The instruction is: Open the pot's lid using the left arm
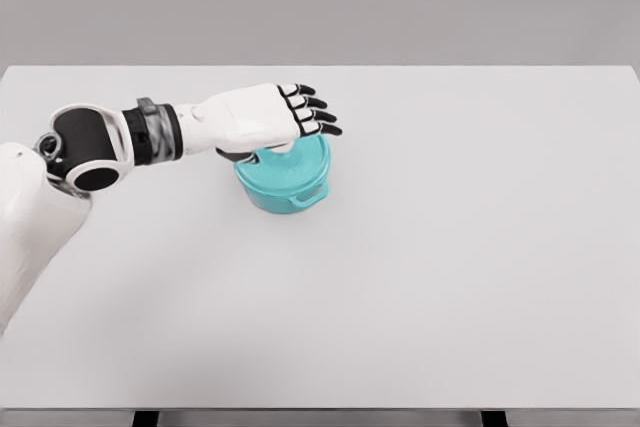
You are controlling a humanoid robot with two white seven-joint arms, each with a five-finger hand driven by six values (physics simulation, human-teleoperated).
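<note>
The pot (pixel 283 184) is small and teal. It sits on the white table (pixel 450 267), a bit left of the middle and closer to the far edge than the near one. One little side handle (pixel 309 195) sticks out at the front of the pot, toward the right.

The left hand (pixel 262 119) is right over the pot. It covers only the far part of the top, so much of the lid (pixel 310 160) shows in front of the hand and to the right. The knob cannot be seen.

The job now looks like getting hold of the lid. To do it well, the hand should sit over the middle of the pot, not off to one side. It should pinch the knob firmly and then lift straight up. If it pulls sideways, the light pot may slide or tip along with the lid. Going slow at first helps show if the lid comes free by itself.

The fingers (pixel 312 115) reach out past the far right edge of the pot. They look mostly straight and a little spread, with dark tips. The thumb is partly hidden under the palm. So it is hard to tell if the hand is holding the knob or only resting above the lid.

The right arm does not show.
</note>
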